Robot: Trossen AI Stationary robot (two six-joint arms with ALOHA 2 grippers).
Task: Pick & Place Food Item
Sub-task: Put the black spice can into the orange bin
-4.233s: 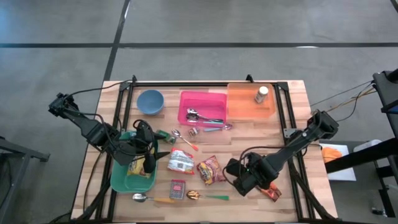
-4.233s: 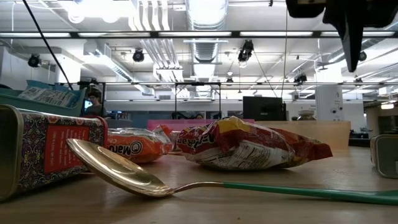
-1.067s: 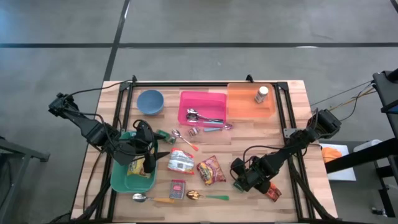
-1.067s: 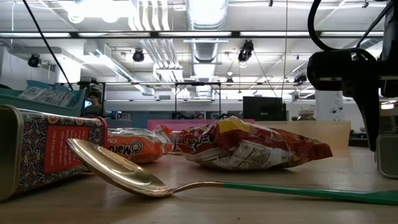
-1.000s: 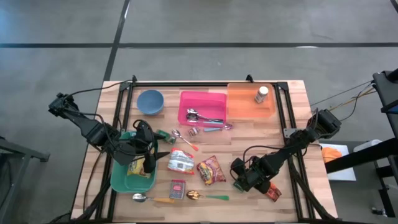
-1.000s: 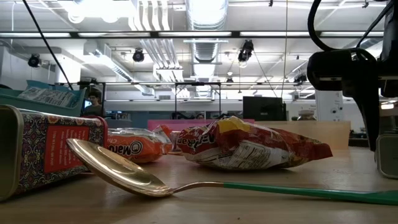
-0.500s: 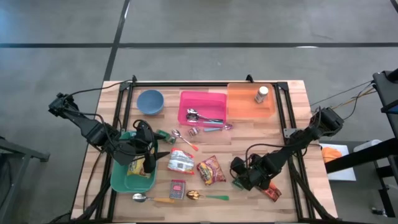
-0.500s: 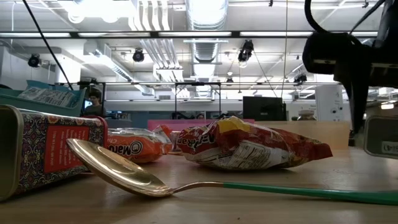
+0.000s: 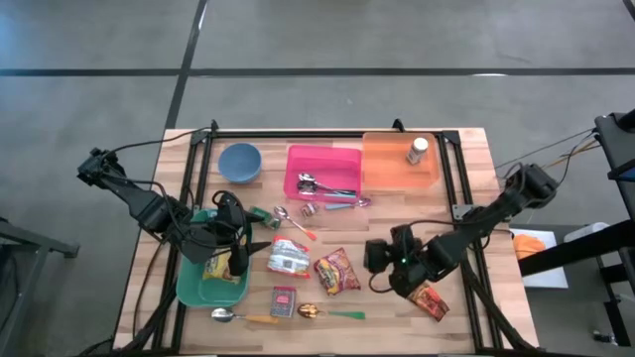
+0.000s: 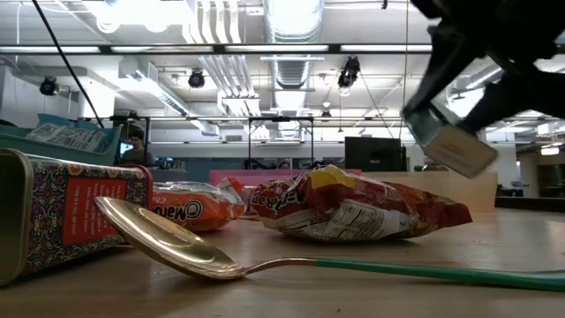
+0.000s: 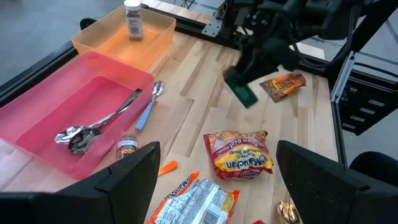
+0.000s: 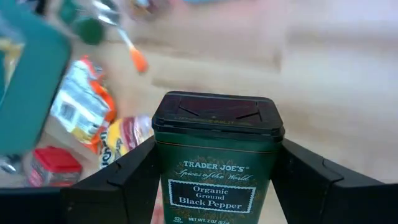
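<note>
Pepper tin [image 12: 217, 156] (base cut off) gripped by right gripper [image 9: 382, 260].

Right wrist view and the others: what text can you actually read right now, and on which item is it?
"TRADER JOE'S", "Spices of the World", "Organic Ground Black Pepper": on the green tin clamped in the right gripper.
"Maruchan": on the ramen packet on the table; only "Maru" shows in the low view.
Too small or blurred: the tin's bottom line, the red tin, the spice jar label.

Right gripper [image 9: 382, 260] raised above table, fingers clamped on green tin [image 12: 217, 154], left gripper [image 9: 241, 245] parked, fingers spread
</note>
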